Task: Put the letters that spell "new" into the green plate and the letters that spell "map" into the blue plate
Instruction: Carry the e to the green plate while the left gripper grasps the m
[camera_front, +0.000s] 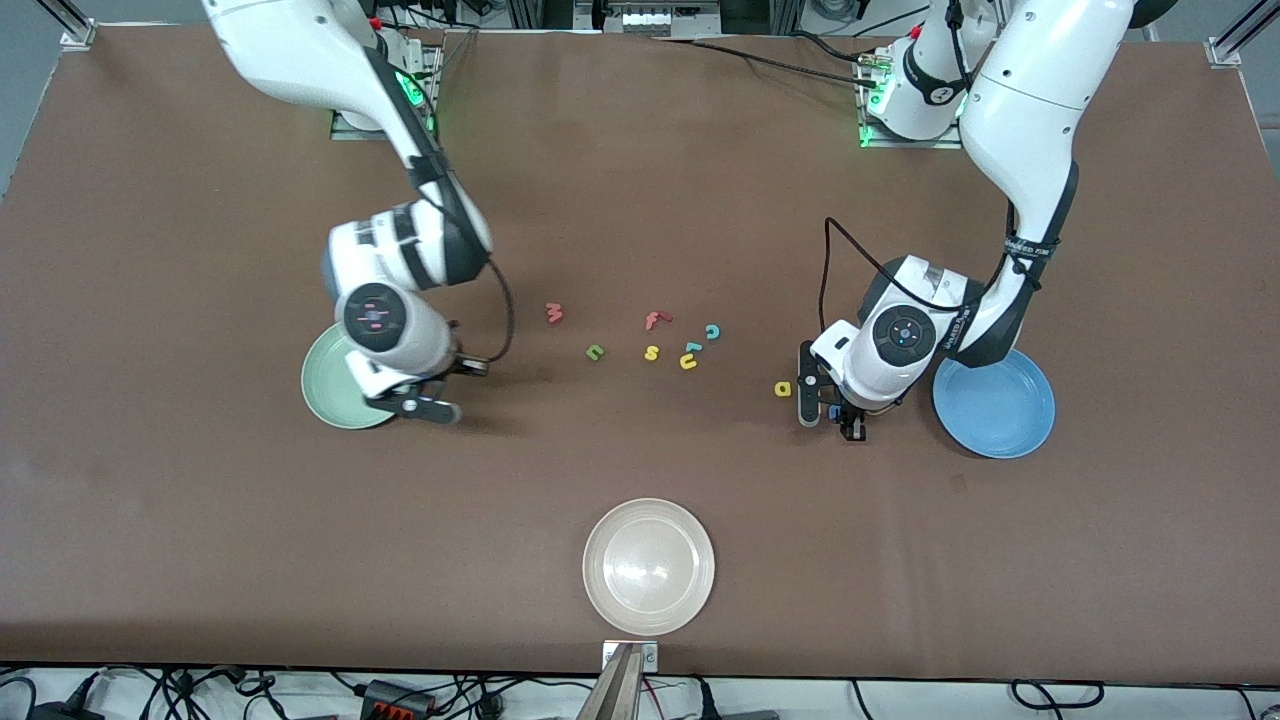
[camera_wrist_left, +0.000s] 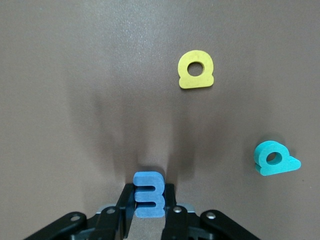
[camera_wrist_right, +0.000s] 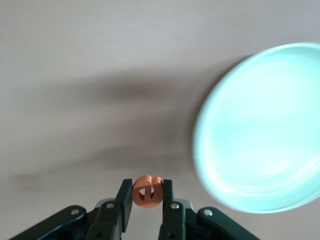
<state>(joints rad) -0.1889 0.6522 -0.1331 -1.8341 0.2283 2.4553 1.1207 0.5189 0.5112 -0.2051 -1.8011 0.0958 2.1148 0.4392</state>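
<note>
My left gripper (camera_front: 835, 410) (camera_wrist_left: 149, 197) is shut on the blue m (camera_wrist_left: 149, 194), low over the table between the yellow a (camera_front: 782, 388) (camera_wrist_left: 196, 70) and the blue plate (camera_front: 995, 405). The teal p (camera_wrist_left: 274, 158) lies near it, hidden under the arm in the front view. My right gripper (camera_front: 420, 405) (camera_wrist_right: 147, 192) is shut on the orange e (camera_wrist_right: 147, 191), just beside the rim of the green plate (camera_front: 325, 385) (camera_wrist_right: 260, 130). The dusty-red w (camera_front: 554, 313) and olive-green n (camera_front: 595, 351) lie mid-table.
A red f (camera_front: 655, 320), yellow s (camera_front: 651, 352), yellow u (camera_front: 688, 362), teal c (camera_front: 713, 331) and another small teal letter (camera_front: 692, 347) are scattered mid-table. A larger whitish plate (camera_front: 648, 567) sits near the front edge.
</note>
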